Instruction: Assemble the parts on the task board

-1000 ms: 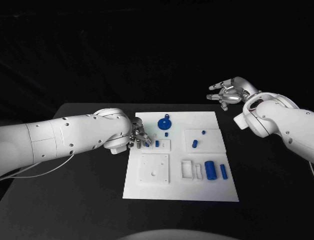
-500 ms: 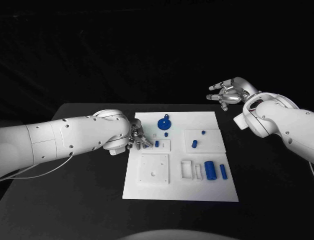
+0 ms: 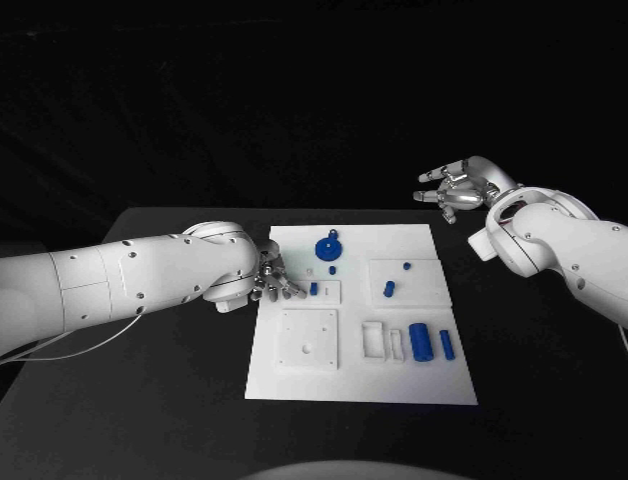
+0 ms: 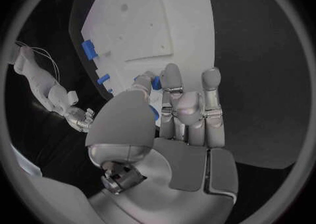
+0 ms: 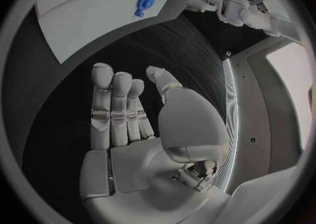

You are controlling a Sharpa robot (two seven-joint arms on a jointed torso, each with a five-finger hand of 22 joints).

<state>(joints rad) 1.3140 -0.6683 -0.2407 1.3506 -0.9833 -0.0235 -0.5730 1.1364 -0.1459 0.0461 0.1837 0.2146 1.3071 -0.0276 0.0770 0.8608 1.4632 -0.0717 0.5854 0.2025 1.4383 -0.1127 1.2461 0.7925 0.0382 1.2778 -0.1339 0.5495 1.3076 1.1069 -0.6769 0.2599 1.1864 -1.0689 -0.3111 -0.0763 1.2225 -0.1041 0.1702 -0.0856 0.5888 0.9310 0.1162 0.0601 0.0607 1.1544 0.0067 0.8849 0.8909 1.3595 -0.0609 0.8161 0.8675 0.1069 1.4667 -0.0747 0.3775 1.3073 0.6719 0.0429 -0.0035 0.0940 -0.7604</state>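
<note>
My left hand [image 3: 274,279] sits at the left edge of the white task board [image 3: 308,380], fingers beside a small blue peg [image 4: 156,82]. My right hand [image 3: 458,185] floats far off, empty, fingers apart.

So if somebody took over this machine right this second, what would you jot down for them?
Left hand: at the task board's left edge, fingers beside a small blue part; firm grip unclear.
Right hand: open, raised beyond the board's far right corner, holding nothing.
On the board: blue round part at the far end, blue cylinder near the right edge, smaller pieces between.
Done: can't tell.
Left: most of the assembly, apparently.
</note>
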